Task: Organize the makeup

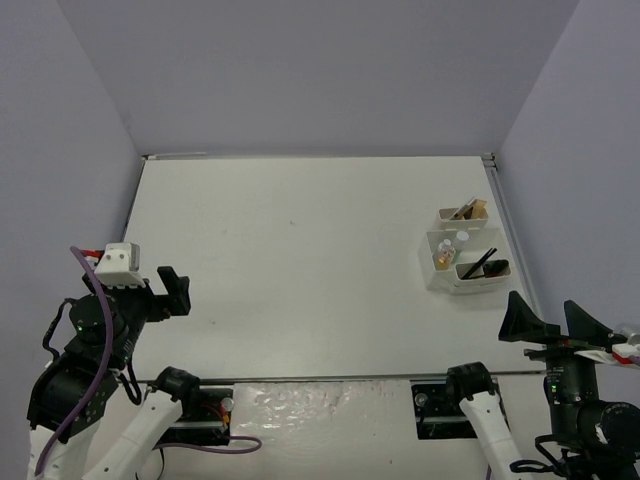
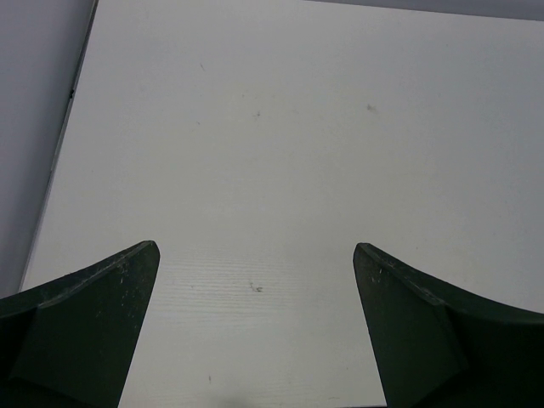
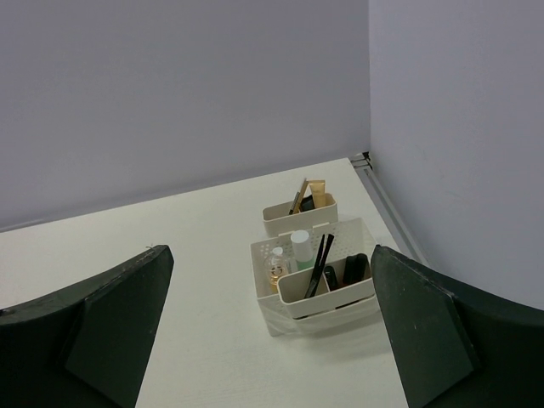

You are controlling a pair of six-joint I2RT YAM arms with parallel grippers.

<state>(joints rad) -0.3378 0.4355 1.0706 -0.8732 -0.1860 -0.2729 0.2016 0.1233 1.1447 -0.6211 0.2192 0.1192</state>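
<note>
Fingers (image 2: 85,323) of left gripper (image 2: 255,246) and right gripper (image 1: 541,300) hang spread, empty, with makeup (image 3: 321,259) seemingly all in the white tray (image 3: 297,316); only checking remains.

Both arms have the same build: round black joint housings with smooth white links between them. On the left arm (image 1: 80,380) a thick purple cable (image 1: 104,335) runs over the black joints. At its wrist there is a white box-shaped housing (image 1: 118,262) with a few dark spots, and a small red connector (image 1: 90,252) beside it. Small green lights (image 1: 67,322) glow on the black joints of both arms. The left gripper (image 2: 255,248) has two wedge-shaped fingers (image 2: 93,314), very dark green and matt, with pale scratches and specks. The right arm (image 1: 585,420) is black near the wrist, and its lower link (image 1: 492,425) is white. The right gripper (image 1: 542,302) has black pointed fingers, and behind it there is a white part with a red tip (image 1: 625,352).
</note>
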